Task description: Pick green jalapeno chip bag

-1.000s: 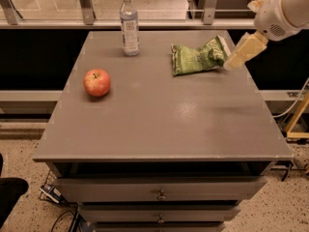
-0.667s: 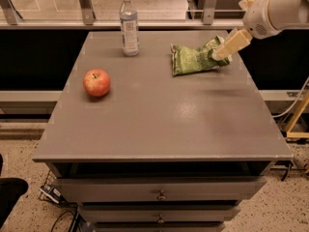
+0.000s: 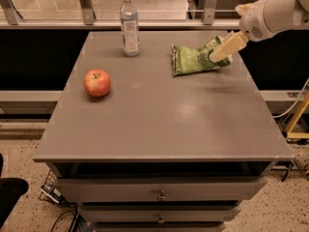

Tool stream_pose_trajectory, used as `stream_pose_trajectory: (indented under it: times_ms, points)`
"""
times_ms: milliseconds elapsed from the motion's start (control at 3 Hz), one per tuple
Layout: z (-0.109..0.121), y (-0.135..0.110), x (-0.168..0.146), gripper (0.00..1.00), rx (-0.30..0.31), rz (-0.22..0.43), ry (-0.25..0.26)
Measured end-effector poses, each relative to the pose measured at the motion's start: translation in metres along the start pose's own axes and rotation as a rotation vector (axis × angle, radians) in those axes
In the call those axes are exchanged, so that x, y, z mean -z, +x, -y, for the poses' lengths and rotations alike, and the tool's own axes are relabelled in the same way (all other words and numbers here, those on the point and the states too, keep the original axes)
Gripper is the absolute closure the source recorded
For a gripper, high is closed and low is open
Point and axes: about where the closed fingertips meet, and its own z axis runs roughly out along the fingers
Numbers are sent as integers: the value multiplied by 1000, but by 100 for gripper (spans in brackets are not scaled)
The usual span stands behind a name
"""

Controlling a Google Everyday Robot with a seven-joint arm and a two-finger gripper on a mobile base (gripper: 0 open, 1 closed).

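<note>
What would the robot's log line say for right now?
step: pick | gripper: at right end of green jalapeno chip bag | bag: on table, not lifted | others: water bottle, red apple

Bench top: the near half and centre are open to approach. Obstacles are the upright water bottle at far left-centre and the red apple at left. The gripper sits over the right end of the green jalapeno chip bag, blocking far-right access
</note>
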Motion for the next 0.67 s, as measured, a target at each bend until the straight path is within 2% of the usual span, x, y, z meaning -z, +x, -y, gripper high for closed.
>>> stream_pose_trajectory:
  times_ms: [667]
  points:
    - [5,40,-66,0,-147,18,-116]
